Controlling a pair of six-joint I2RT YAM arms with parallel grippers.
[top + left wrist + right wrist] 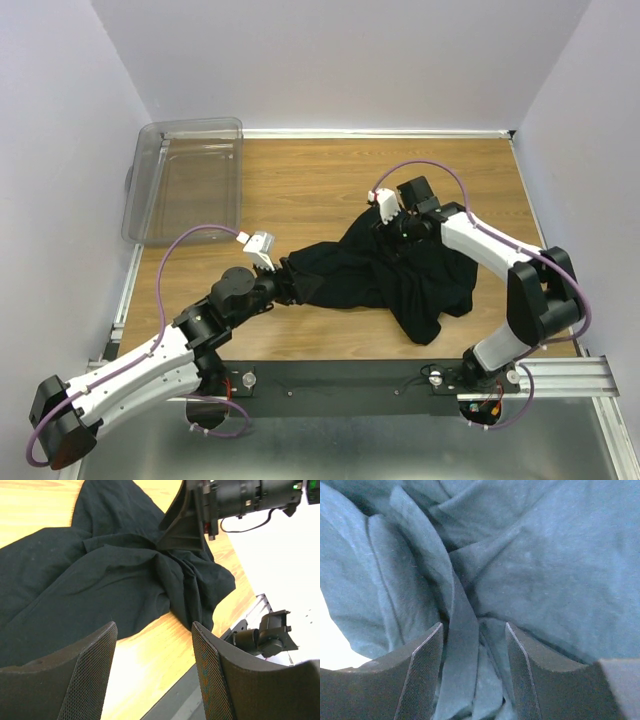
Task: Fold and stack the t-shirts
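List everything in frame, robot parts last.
t-shirts: one crumpled heap, number of shirts unclear, black, centre-right of the table
bin: 1, clear plastic, far-left corner of the table
table: 1, light wood, under the heap and the bin
rail: 1, grey metal, near edge, by the arm bases
walls: pale, on three sides
cables: 2, purple, one looped along each arm
left arm: 1, white and black, reaching to the heap's left edge
right arm: 1, white and black, reaching onto the heap's far side
left fingers: 2, black, open, nothing between them
right fingers: 2, black, apart, straddling a fold of cloth
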